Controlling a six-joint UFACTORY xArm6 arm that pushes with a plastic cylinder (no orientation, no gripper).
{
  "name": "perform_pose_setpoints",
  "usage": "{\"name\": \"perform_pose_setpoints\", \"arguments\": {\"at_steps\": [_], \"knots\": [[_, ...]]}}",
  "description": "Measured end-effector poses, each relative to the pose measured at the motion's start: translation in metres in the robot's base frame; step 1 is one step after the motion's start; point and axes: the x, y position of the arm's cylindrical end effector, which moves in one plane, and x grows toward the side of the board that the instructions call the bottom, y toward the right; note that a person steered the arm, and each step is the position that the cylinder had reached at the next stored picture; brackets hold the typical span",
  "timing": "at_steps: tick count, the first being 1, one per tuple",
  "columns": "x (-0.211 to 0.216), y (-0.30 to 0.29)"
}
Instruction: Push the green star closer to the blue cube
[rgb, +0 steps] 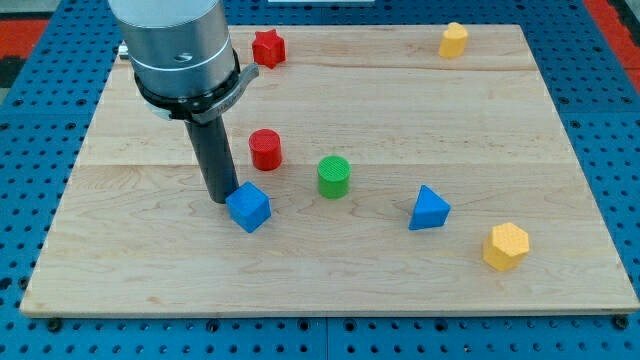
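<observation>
Where my tip (222, 198) stands: touching the blue cube (248, 207) on its view-left side.
Pincer: none; a bare rod with nothing to open or close.
Green star: I cannot find one; the only green piece in sight is the green cylinder (334, 176), view-right of my tip and beyond the cube.
Risk: any rightward slide shoves the cube itself.
Risk: the red cylinder (265, 149), just above-right, could get knocked.

A wooden board (400, 100) holds a red star (267, 47) near its top edge, a yellow block (454, 39) at the top right corner, a red cylinder (265, 149) and green cylinder (334, 176) mid-board, a blue triangular block (429, 209), and a yellow hexagonal block (506, 246) toward the bottom right corner.
</observation>
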Motion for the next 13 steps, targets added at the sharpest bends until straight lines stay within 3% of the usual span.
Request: {"name": "perform_pose_setpoints", "arguments": {"at_steps": [3, 4, 6, 8, 10, 12, 13], "knots": [[0.046, -0.004], [0.008, -0.051], [-0.134, -0.145], [-0.212, -0.192], [-0.252, -0.178], [-0.298, -0.091], [-0.292, -0.057]]}}
